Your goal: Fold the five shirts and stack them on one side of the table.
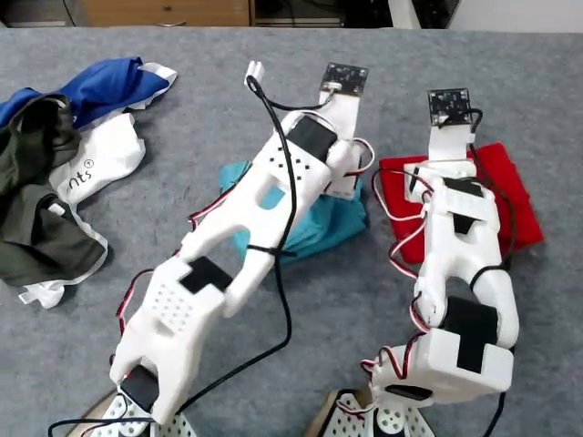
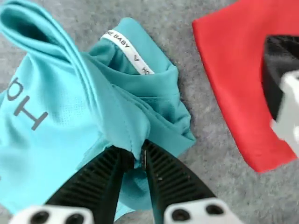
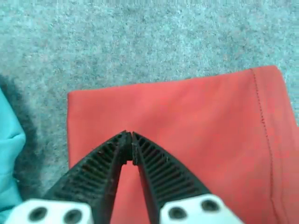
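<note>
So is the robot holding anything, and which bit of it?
The left gripper pinches a bunched fold of the teal fabric shirt. The right gripper is shut over the folded red fabric shirt, with no cloth seen between its tips.

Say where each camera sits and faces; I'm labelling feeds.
High view: fixed above the table, looking down on left arm, right arm, teal shirt, red shirt.
Left wrist view: on that arm, looking down past the left gripper pinching the teal shirt.
Right wrist view: on that arm, looking down past the shut right gripper at the red shirt.
Both wrist views show both shirts.
</note>
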Robot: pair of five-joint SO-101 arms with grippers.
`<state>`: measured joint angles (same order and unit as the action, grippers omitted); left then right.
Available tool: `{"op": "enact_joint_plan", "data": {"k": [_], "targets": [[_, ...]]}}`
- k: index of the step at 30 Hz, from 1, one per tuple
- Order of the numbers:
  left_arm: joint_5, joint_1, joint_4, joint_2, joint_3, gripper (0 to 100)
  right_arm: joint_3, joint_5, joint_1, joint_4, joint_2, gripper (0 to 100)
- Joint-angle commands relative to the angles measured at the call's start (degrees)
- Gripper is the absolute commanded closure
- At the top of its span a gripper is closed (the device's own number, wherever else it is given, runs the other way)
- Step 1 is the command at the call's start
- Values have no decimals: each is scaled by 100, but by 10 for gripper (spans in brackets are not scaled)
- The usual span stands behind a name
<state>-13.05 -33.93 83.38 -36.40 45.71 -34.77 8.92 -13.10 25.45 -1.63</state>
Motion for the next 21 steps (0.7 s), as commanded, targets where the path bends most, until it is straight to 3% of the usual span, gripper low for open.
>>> {"op": "enact_joint_plan", "data": {"k": [1, 7, 21], "targets": [[-176, -53, 141, -92, 721, 980, 4, -70, -145, -105, 374, 992], [-448, -70, 255, -356, 1512, 979, 40, -554, -453, -114, 374, 990], [-466, -79, 35, -716, 1688, 979, 31, -554, -453, -176, 374, 990]]}}
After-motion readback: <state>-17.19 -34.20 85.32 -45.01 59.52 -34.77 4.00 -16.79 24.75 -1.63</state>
